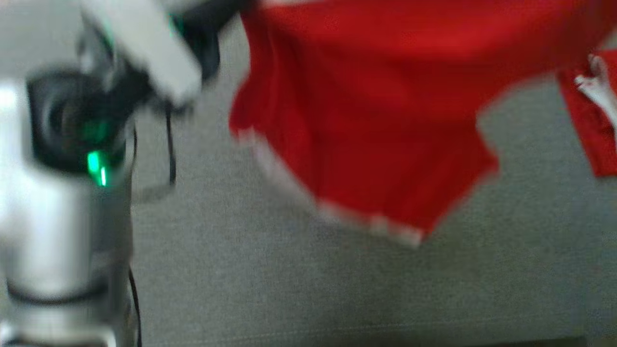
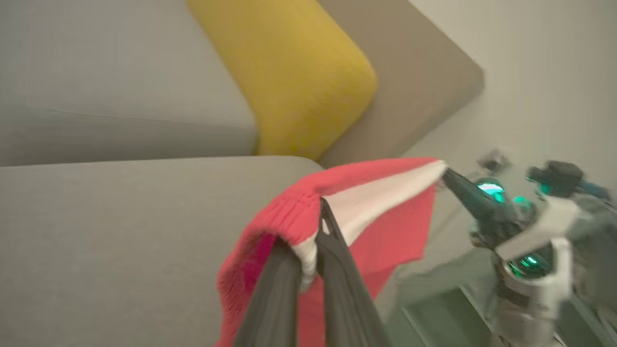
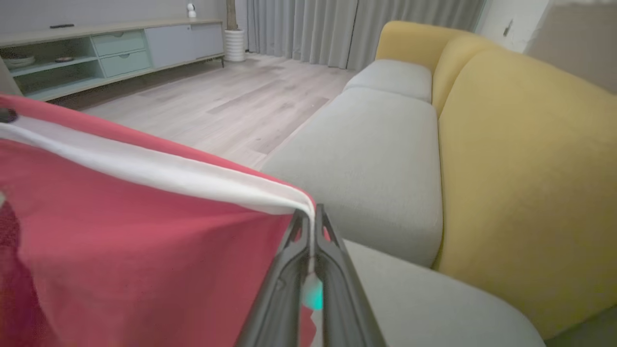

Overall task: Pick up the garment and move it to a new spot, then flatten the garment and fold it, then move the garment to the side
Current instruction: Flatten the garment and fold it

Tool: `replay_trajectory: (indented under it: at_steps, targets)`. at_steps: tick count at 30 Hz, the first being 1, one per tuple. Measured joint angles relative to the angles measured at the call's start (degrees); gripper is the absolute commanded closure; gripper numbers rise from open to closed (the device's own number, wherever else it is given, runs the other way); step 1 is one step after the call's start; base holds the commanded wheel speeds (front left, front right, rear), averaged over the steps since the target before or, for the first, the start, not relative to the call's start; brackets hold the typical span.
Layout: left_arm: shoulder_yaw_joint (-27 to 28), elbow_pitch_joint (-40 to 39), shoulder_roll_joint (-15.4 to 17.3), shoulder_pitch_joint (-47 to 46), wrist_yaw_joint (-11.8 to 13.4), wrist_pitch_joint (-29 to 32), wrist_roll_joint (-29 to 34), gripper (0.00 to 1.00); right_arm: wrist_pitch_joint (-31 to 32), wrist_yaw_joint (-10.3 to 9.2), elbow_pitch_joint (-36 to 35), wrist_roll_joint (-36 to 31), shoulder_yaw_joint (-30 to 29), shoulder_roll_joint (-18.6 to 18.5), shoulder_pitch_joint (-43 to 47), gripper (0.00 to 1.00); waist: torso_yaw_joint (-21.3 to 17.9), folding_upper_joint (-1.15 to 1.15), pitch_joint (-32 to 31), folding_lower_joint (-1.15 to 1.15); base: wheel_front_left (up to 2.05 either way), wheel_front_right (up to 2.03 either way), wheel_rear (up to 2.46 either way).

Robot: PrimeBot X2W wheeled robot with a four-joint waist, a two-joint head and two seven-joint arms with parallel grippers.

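Note:
The garment (image 1: 366,120) is red with white trim and hangs in the air above the grey sofa seat (image 1: 289,289), blurred in the head view. In the left wrist view my left gripper (image 2: 308,236) is shut on a bunched red and white edge of the garment (image 2: 385,226). Its white band stretches to my right gripper (image 2: 450,180), which pinches the far end. In the right wrist view my right gripper (image 3: 311,219) is shut on the white trim of the garment (image 3: 120,241), which spreads taut to the left. My pale left forearm (image 1: 144,48) crosses the head view's upper left.
Yellow back cushions (image 3: 520,168) line the sofa behind the grey seats (image 3: 376,159). Beyond the sofa lie a wooden floor (image 3: 217,101), a low cabinet (image 3: 111,48) and grey curtains (image 3: 337,29). A pale wall (image 2: 530,72) stands beside the sofa's end.

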Motion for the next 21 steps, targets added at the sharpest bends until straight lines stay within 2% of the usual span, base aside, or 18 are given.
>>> replay_trajectory:
  at_steps: [2, 4, 8, 11, 14, 16, 18, 19, 20, 21]
  targets:
    - [-0.55, 8.43, -0.10, -7.35, -0.62, -4.02, 4.71, 1.00, -3.80, 0.00, 4.65, -5.28, 4.70, 2.05, -9.79, 1.00, 0.25, 0.00, 3.02, 0.00, 0.00, 0.00, 0.00]
    - [-0.30, 16.51, -0.91, -14.60, -0.79, -10.70, 8.98, 1.00, -8.46, 0.00, 10.78, -10.91, 8.33, 5.69, -19.63, 1.00, 0.42, 0.00, 5.95, 0.01, 0.00, 0.00, 0.00]
    - [-0.35, 29.60, -2.41, -28.18, -3.66, -25.86, 14.79, 1.00, -18.94, 0.01, 24.88, -20.17, 10.99, 14.33, -35.49, 1.00, 0.54, 0.00, 11.46, 0.02, 0.00, 0.00, 0.00]
    - [-0.32, 38.54, -3.11, -35.36, -5.95, -36.90, 17.53, 1.00, -26.83, 0.01, 33.95, -25.09, 12.28, 18.93, -42.50, 1.00, 0.34, 0.00, 15.21, 0.02, 0.00, 0.00, 0.00]
    - [0.02, 46.90, -3.14, -36.73, -7.79, -44.44, 18.40, 1.00, -32.33, 0.01, 40.16, -25.90, 15.55, 22.05, -43.21, 1.00, -0.36, 0.00, 18.03, 0.02, 0.00, 0.00, 0.00]
    - [-0.19, 51.59, -3.12, -34.71, -10.13, -47.38, 17.68, 1.00, -35.39, 0.01, 42.67, -25.77, 20.28, 22.03, -41.20, 1.00, -1.20, 0.00, 18.91, 0.02, 0.00, 0.00, 0.00]
    - [-0.42, 54.88, -3.12, -30.66, -12.83, -49.33, 16.99, 1.00, -38.50, 0.01, 43.12, -25.66, 26.64, 19.56, -37.26, 1.00, -1.94, 0.00, 18.73, 0.02, 0.00, 0.00, 0.00]
    - [-0.74, 55.94, -3.21, -28.13, -14.32, -49.60, 16.55, 1.00, -40.00, 0.01, 43.00, -25.07, 29.70, 17.72, -34.84, 1.00, -2.14, 0.00, 18.30, 0.02, 0.00, 0.00, 0.00]
    - [-1.41, 56.94, -3.16, -22.52, -17.08, -49.60, 15.15, 1.00, -42.22, 0.01, 42.09, -22.95, 34.87, 13.73, -29.55, 1.00, -2.35, 0.00, 17.03, 0.00, 0.00, 0.00, 0.00]
    - [-2.29, 56.88, -2.97, -19.50, -18.08, -49.58, 14.80, 1.00, -43.10, 0.01, 40.95, -21.72, 37.23, 11.40, -26.86, 1.00, -2.35, 0.00, 16.20, -0.01, 0.00, 0.00, 0.00]
